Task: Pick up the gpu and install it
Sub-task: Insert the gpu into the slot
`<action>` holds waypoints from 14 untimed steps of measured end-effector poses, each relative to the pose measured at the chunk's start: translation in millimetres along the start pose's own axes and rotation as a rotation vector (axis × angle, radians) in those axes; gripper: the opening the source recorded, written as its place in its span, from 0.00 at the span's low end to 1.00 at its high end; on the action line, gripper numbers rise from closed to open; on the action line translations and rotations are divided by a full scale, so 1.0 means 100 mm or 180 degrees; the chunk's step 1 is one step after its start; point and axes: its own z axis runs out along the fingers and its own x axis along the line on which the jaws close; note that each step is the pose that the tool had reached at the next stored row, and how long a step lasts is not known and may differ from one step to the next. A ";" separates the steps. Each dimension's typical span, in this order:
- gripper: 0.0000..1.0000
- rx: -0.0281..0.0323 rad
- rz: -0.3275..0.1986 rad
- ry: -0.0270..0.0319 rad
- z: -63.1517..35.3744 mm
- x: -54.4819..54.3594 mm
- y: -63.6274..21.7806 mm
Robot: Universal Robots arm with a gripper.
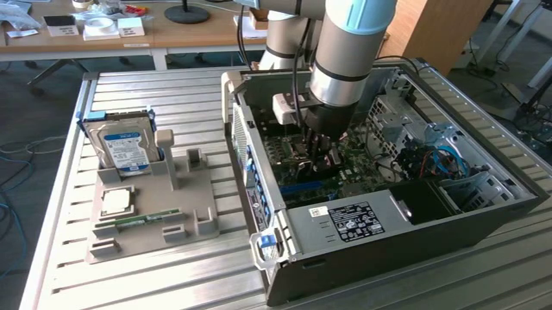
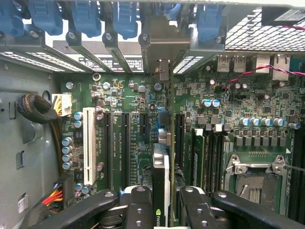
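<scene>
Exterior view: the hand hangs low inside the open computer case, just above the motherboard.

Wrist view: the hand pinches the gpu edge-on. Its long axis runs parallel to the expansion slots, directly below the hand.

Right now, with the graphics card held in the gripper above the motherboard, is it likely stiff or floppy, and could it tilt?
The graphics card is probably stiff: it stands straight on edge in the gripper, without sagging. Being thin and clamped on its flat sides, it may tilt if pushed sideways.
</scene>
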 end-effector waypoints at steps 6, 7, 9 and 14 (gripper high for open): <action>0.27 0.0000 0.0000 0.0000 0.003 0.00 -0.016; 0.27 0.0000 0.0000 0.0000 0.004 0.00 -0.016; 0.27 0.0000 0.0000 0.0000 0.004 0.00 -0.016; 0.27 0.0000 0.0000 -0.0001 0.020 0.00 -0.005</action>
